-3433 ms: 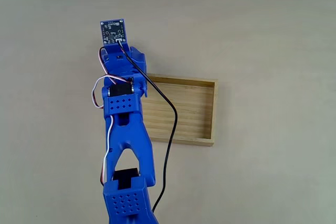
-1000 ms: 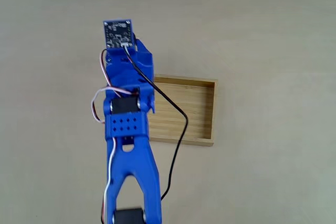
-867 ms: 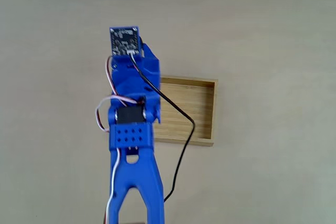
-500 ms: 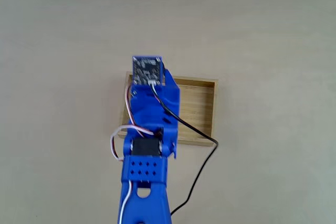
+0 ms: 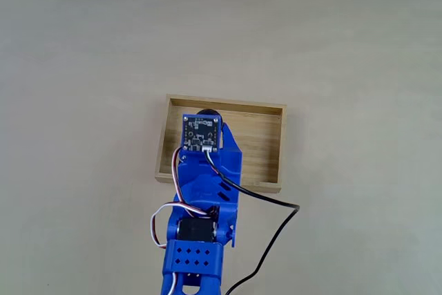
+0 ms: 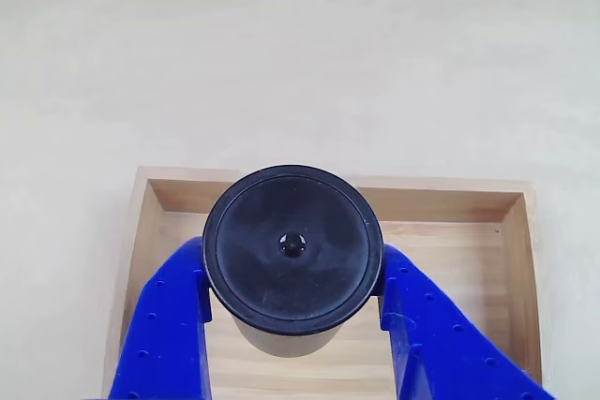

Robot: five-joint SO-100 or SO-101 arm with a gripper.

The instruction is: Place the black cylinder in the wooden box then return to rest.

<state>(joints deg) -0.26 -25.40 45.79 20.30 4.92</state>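
Observation:
The black cylinder (image 6: 292, 248) sits upright between my two blue fingers (image 6: 169, 316) in the other view, its round top facing the camera. My gripper (image 6: 292, 302) is shut on it, above the floor of the wooden box (image 6: 150, 196). In the fixed view the blue arm reaches up from the bottom edge over the wooden box (image 5: 266, 139), and a sliver of the black cylinder (image 5: 208, 112) shows just past the small circuit board. Whether the cylinder touches the box floor cannot be told.
A pale beige tabletop (image 5: 359, 46) surrounds the box on all sides. A black cable (image 5: 273, 205) loops from the arm across the box's near wall to the right. White and red wires (image 5: 166, 215) hang on the arm's left side.
The arm has pulled back toward the bottom edge and swung right, carrying its tip from the bare table left of the box to a spot over the box's interior.

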